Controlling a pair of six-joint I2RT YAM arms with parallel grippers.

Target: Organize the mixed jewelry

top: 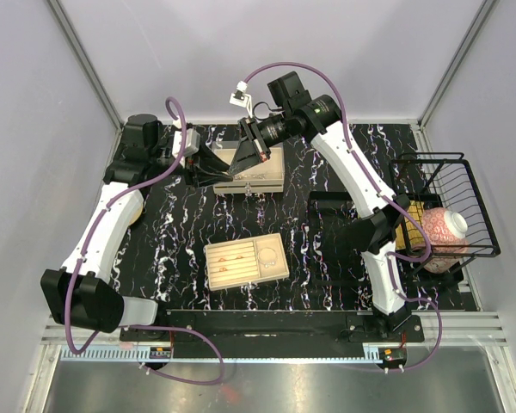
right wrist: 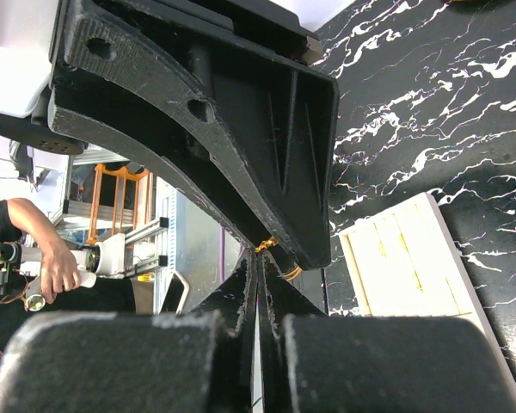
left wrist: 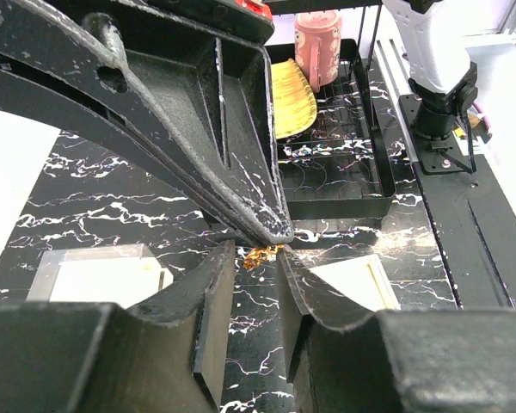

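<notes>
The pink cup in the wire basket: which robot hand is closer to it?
Right. The right gripper is over the far tray, well left of the pink cup; the left gripper sits further left still.

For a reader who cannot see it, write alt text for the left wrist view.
The left gripper fills the bottom of the frame, its black fingers nearly shut on a tiny gold-brown jewelry piece above the black marbled table. Behind it, a black tray holds a yellow ribbed object and a pink mug, with parts of beige trays at either lower side.
</notes>
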